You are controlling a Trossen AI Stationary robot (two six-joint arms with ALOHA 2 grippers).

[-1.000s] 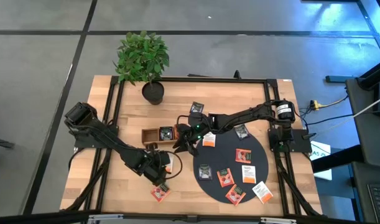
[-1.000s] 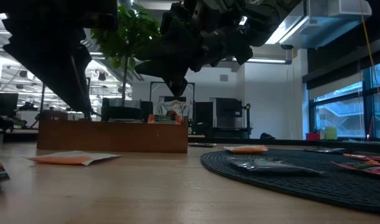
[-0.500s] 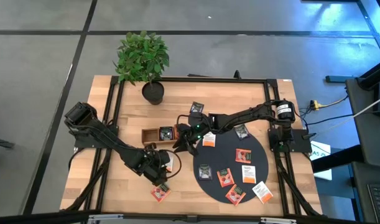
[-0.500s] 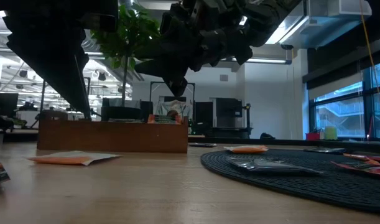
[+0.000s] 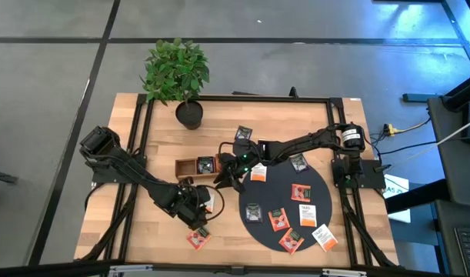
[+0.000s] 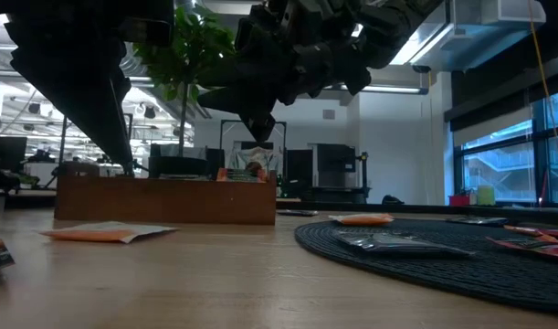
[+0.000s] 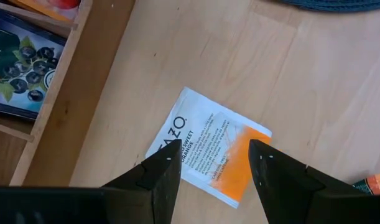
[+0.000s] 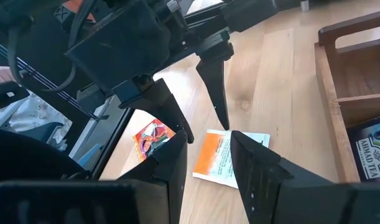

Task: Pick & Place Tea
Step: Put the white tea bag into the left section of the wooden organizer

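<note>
Left gripper (image 7: 211, 168) hovers over the bare wood just near of the wooden tray (image 5: 190, 168), fingers partly open, empty. Directly below it lies a white-and-orange sachet (image 7: 209, 154), flat on the table, framed between the two fingertips but not touched.

Right gripper (image 8: 205, 165) hangs above the tray's right end, jaws partly apart, nothing between them. Its wrist view looks across at the same sachet (image 8: 226, 158) and the left arm's fingers above it.

One dark sachet (image 7: 18, 70) lies in a tray compartment. A red-orange sachet (image 5: 198, 238) sits on the wood near the table's near edge, left of the black round mat (image 5: 321, 192). Several more sachets lie scattered on the mat. Potted plant (image 5: 177, 73) stands at the far left of the table.
</note>
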